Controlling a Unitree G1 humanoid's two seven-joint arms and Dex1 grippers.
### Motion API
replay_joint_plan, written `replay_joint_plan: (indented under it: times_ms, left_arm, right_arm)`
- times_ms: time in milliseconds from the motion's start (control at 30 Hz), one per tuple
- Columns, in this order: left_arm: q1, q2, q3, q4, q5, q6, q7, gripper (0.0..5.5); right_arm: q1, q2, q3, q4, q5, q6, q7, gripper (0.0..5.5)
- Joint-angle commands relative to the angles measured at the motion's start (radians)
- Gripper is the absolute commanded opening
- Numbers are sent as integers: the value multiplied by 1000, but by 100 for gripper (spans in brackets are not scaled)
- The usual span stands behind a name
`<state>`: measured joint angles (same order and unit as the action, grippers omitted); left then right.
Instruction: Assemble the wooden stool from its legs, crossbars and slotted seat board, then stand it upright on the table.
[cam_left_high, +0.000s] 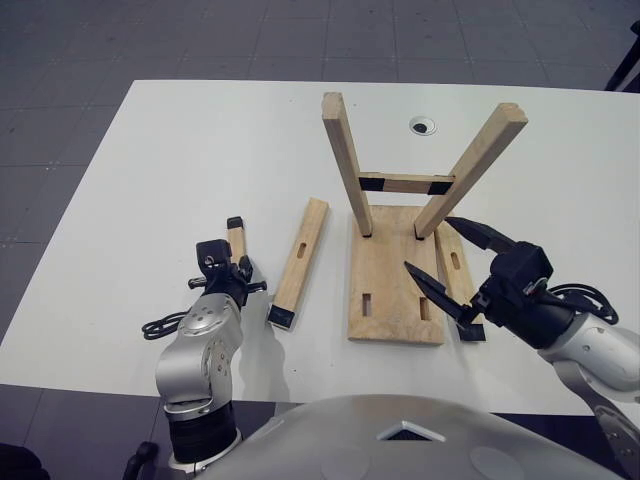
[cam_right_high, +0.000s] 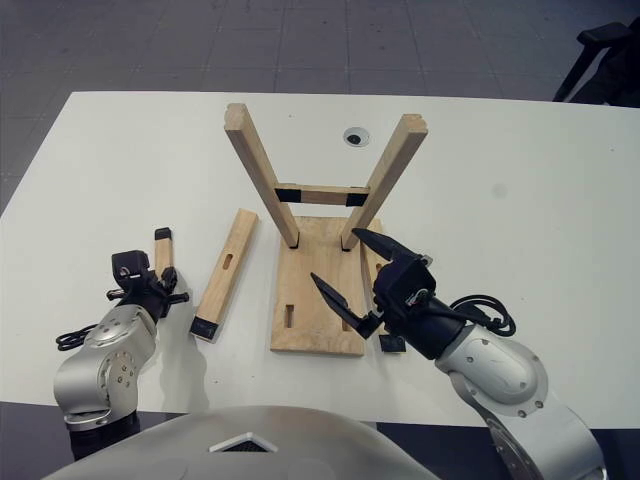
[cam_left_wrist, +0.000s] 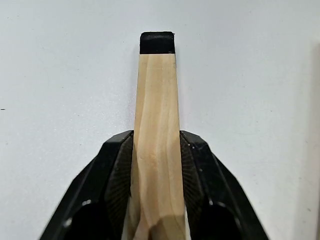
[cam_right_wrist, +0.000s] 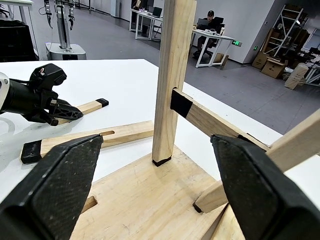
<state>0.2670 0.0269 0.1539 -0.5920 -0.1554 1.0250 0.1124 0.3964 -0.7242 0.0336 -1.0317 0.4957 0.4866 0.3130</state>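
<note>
Left gripper (cam_left_high: 235, 265) grips crossbar (cam_left_wrist: 156, 90), near left; right gripper (cam_left_high: 427, 242) gapes over seat board (cam_left_high: 385, 295). Advisable: align crossbar squarely with loose leg's (cam_left_high: 300, 262) slot.

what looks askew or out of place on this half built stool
The left upright leg and right upright leg in the seat board splay apart at the top rather than standing parallel, joined by a crossbar. Possibly by design; nothing looks broken.

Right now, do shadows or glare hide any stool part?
Left eye view: even light, no glare on the seat board, only a thin shadow at its near edge. Left wrist view: faint shadow beside the crossbar in the left gripper; nothing hidden.
</note>
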Motion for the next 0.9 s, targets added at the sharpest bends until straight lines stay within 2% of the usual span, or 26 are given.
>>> replay_joint_plan:
  times_ms: [33, 100, 267, 333, 533, 700, 900]
  left_arm:
    - [89, -24, 2, 81, -6, 94, -11, 132]
    - [94, -17, -11, 57, -19, -18, -52, 132]
    - [160, 0, -61, -24, -115, -585, -345, 132]
    - [214, 18, -76, 27, -71, -787, -393, 132]
    - [347, 17, -142, 146, -5, -1230, -471, 132]
    - [420, 17, -174, 218, 50, -1548, -482, 132]
    - [443, 53, -245, 274, 34, -1713, -515, 132]
  right_arm:
    - [-6, -15, -4, -15, 6, 5, -16, 399]
    - [-13, 11, -19, -14, 9, 27, -39, 399]
    - [-77, 109, -51, -4, 74, 87, -118, 399]
    - [-108, 151, -18, -1, 115, 114, -139, 399]
    - [-221, 294, 127, 15, 239, 237, -229, 399]
    - [-297, 362, 197, 23, 293, 295, -271, 399]
    - [-370, 410, 275, 73, 301, 331, -277, 399]
